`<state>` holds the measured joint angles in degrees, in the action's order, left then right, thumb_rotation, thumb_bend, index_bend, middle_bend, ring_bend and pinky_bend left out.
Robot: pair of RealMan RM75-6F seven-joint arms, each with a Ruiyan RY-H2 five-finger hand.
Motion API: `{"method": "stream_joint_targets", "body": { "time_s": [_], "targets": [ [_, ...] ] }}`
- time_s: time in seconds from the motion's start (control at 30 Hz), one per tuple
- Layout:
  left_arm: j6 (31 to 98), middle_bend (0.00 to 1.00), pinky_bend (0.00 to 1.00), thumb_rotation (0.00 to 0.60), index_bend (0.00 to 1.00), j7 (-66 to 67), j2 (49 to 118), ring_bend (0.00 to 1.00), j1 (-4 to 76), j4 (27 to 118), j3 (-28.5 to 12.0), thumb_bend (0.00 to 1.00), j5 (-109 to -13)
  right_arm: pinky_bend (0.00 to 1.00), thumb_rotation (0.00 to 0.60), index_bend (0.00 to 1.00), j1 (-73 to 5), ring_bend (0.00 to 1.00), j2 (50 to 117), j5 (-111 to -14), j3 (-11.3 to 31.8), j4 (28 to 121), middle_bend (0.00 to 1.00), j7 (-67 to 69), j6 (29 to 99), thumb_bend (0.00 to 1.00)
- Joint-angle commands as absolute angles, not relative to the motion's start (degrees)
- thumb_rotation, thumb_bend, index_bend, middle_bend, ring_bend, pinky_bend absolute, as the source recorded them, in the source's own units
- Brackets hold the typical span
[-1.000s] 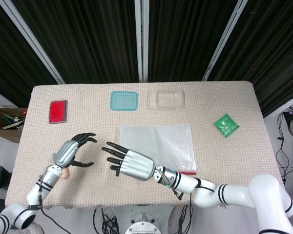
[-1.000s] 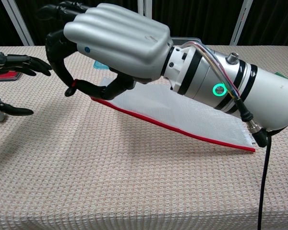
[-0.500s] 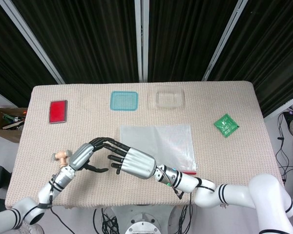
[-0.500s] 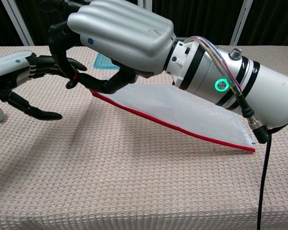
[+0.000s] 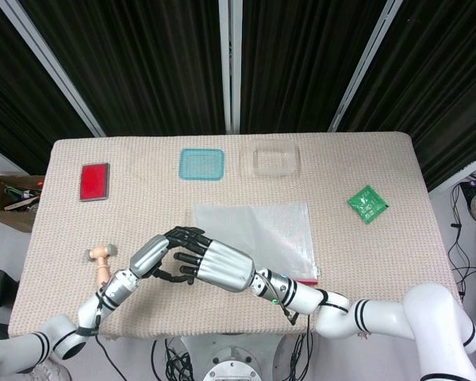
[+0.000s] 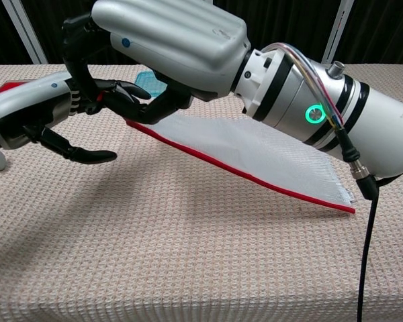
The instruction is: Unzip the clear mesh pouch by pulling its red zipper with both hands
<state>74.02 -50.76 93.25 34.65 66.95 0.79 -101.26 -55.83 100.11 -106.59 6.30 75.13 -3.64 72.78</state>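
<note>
The right hand [image 6: 168,40] is pinching the near-left corner of the clear mesh pouch [image 6: 255,151], lifting it off the table [image 6: 188,268]. The left hand [image 6: 27,117] is reaching in, fingers apart, gripping nothing. A missed red zipper [image 6: 242,176] pull could drag the pouch. The chest view is showing the raised edge; the head view is hiding it.

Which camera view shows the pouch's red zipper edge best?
The chest view: the red zipper edge runs along the lifted pouch. The head view shows only a short red end, since the right hand and its arm cover the rest.
</note>
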Motion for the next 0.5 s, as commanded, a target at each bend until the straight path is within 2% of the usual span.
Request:
{"method": "stream_joint_targets", "body": {
  "time_s": [0.03, 0.5],
  "targets": [
    [74.79, 0.14, 0.15, 0.600, 0.39, -54.46, 94.12, 0.13, 34.99, 66.35, 0.84, 0.21, -100.31, 0.00, 0.600, 0.93, -55.72, 0.01, 100.33, -107.13, 6.13, 74.74, 0.33, -3.60, 73.56, 0.55],
    [77.31, 0.15, 0.15, 0.600, 0.45, -60.20, 96.65, 0.13, 35.77, 63.51, 2.07, 0.24, -100.34, 0.00, 0.600, 0.93, -55.33, 0.01, 101.59, -106.73, 6.24, 72.18, 0.32, -1.45, 75.44, 0.55]
  ]
}}
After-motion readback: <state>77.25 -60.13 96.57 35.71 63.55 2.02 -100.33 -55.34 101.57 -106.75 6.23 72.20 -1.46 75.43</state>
